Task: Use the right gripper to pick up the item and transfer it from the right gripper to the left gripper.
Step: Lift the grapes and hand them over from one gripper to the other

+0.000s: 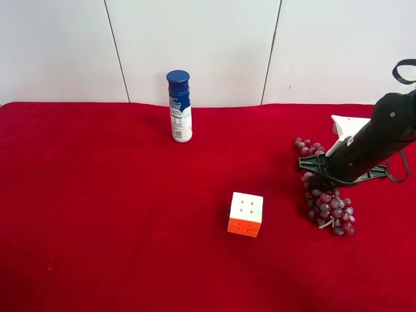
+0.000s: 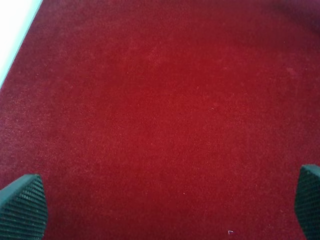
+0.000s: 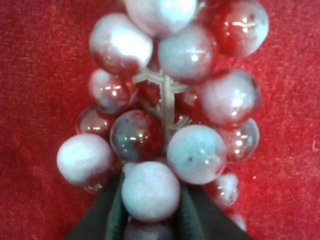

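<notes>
As the grapes (image 1: pixel 330 211) lie on the red cloth (image 1: pixel 117 214) near the exterior high view's right edge, the bunch is straddled about midway along by the right gripper (image 1: pixel 311 170). The bunch is seen as a long cluster of glossy berries hung on a pale, branching stem (image 3: pixel 166 102). Some berries are dark red and others frosted greyish white. Its fuller end is spread toward the camera, and a thinner end shows beyond the gripper. In the right wrist view one pale berry is pinched between the two black jaws, so the tool is clenched on the grapes, which rest on the cloth.

The left gripper (image 2: pixel 165 202) is held slack over bare cloth, its two ribbed pads set wide apart with nothing between them.

A blue-and-white label is carried by the blue-capped bottle (image 1: pixel 180 107), but its print is too small to be read. Small dark marks are shown on the white top of the cube (image 1: pixel 246 214), above an orange side; no words can be made out.

One bunch, one cube and one bottle are counted.
</notes>
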Controlling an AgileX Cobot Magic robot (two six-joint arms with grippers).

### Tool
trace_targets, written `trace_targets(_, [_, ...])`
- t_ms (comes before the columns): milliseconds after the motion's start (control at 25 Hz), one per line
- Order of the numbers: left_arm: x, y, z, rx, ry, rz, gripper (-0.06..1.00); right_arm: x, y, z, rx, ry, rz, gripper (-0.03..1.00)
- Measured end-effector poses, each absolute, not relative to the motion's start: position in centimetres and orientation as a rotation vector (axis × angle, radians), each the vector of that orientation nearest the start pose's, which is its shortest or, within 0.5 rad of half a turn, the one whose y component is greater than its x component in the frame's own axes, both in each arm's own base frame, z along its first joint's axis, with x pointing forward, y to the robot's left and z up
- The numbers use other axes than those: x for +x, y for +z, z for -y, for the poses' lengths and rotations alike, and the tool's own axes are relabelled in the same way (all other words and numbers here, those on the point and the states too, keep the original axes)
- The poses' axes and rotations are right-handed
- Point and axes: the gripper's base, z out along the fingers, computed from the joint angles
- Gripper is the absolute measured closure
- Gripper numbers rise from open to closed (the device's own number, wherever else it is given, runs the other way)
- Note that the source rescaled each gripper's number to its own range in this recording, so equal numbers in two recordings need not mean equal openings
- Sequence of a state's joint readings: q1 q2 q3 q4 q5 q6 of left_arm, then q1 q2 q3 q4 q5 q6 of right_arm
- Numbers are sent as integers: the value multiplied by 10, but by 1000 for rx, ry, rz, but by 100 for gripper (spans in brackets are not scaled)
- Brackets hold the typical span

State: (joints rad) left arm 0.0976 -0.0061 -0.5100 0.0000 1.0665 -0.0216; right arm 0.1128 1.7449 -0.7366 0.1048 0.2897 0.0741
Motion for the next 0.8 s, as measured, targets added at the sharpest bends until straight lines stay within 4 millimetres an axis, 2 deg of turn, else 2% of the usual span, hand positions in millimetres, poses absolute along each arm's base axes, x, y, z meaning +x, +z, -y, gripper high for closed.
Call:
trace_targets(160, [-7,280,1,-121,48,-2031,-6,285,135,-35,36,117,-2752,93])
trace_targets(400, [-7,280,1,-121,48,-2031,-6,279,174,-39,-5,184,-2628,95])
trace_targets(600, [-7,280,1,-121,48,-2031,-6,270,202,-45,-60,297,-2544,95])
trace_targets(800, [-7,280,1,-121,48,-2031,-6,264,221,-58,-137,473,-2493,95])
